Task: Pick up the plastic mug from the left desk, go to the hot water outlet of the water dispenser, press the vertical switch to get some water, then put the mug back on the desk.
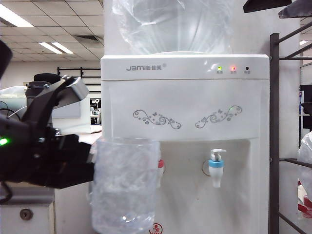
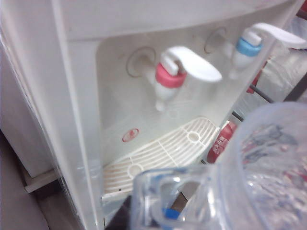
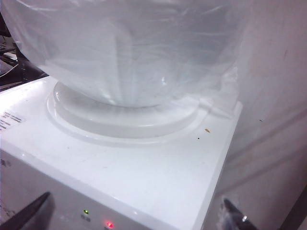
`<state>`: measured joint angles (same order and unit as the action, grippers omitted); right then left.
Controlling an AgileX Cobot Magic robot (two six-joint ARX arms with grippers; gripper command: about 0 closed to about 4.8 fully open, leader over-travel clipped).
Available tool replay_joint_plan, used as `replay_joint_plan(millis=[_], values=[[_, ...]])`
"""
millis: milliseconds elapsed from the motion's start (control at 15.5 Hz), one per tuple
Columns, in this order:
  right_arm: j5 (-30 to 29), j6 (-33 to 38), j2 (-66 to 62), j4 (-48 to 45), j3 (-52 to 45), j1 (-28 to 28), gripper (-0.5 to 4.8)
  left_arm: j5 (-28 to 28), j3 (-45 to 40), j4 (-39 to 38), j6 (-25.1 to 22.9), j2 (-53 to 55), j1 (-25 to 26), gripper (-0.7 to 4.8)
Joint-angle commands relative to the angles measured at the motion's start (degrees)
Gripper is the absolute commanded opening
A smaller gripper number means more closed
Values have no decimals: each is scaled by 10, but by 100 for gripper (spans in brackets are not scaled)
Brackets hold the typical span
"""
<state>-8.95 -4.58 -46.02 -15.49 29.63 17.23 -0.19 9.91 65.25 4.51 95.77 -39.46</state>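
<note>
My left gripper (image 1: 90, 163) is shut on the handle of the plastic mug (image 1: 124, 185), which hangs upright in front of the water dispenser (image 1: 185, 97). The mug covers most of the hot water outlet (image 1: 161, 165); only a sliver of red collar shows. In the left wrist view the mug (image 2: 268, 167) is near and below the red-collared hot water outlet (image 2: 169, 79), whose vertical switch (image 2: 194, 62) sticks out untouched. The left gripper (image 2: 148, 211) shows through the clear handle. My right gripper (image 3: 134, 218) hangs open above the dispenser's top (image 3: 144, 163). The left desk (image 1: 39, 219) is at lower left.
A blue-collared tap (image 1: 217, 168) sits to the right of the red one. The drip tray (image 2: 158, 153) lies under both taps. The big clear bottle (image 1: 173, 24) tops the cabinet. A dark metal rack (image 1: 274, 122) stands at the right.
</note>
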Motion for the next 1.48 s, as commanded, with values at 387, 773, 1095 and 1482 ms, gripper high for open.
replay_joint_plan(millis=[387, 773, 1095, 1482], values=[[0, -2, 1, -6, 3, 0, 479, -30, 59, 21, 2, 6, -2, -5], [0, -2, 1, -6, 3, 0, 479, -31, 65, 22, 2, 72, -2, -5], [0, -2, 1, -6, 3, 0, 479, -26, 117, 56, 4, 104, -6, -5], [0, -2, 1, -6, 3, 0, 479, -35, 128, 169, 6, 158, -6, -5]])
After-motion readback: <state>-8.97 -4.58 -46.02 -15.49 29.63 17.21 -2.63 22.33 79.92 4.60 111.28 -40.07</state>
